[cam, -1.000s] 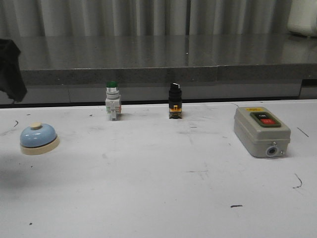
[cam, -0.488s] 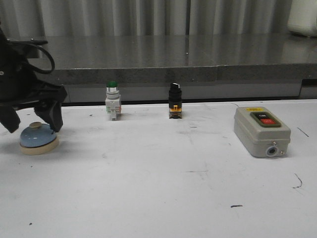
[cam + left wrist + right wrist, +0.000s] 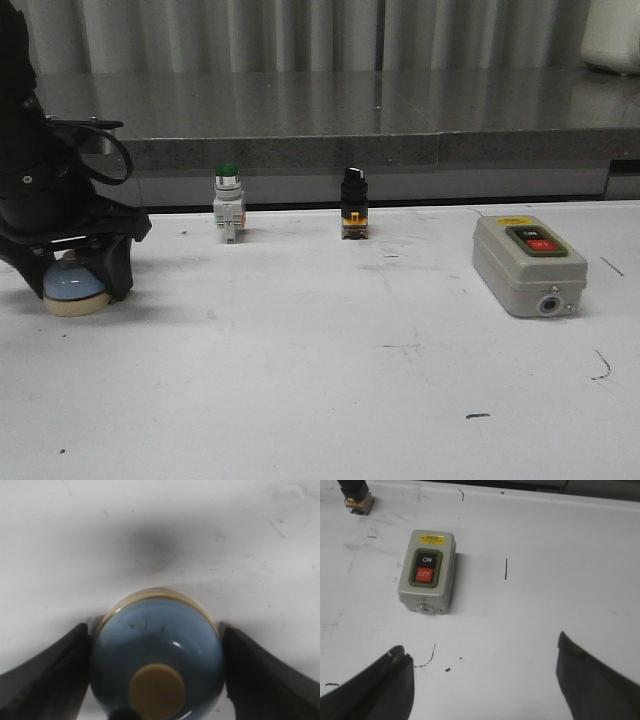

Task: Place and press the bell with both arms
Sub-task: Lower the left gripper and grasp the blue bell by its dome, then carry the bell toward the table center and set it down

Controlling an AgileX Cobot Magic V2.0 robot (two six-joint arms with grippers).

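The light-blue bell with its cream base stands on the white table at the far left. In the left wrist view the bell fills the space between the black fingers, cream button up. My left gripper has come down over it, and its fingers press against both sides of the dome. The bell still rests on the table. My right gripper is open and empty, hovering over bare table near the grey switch box. The right arm is out of the front view.
A green-capped push button and a black selector switch stand at the back of the table. The grey ON/OFF switch box sits at the right. A grey ledge runs behind the table.
My left arm came in from the left, dropped over the bell and now has its fingers against the bell's sides. The bell has hardly shifted.
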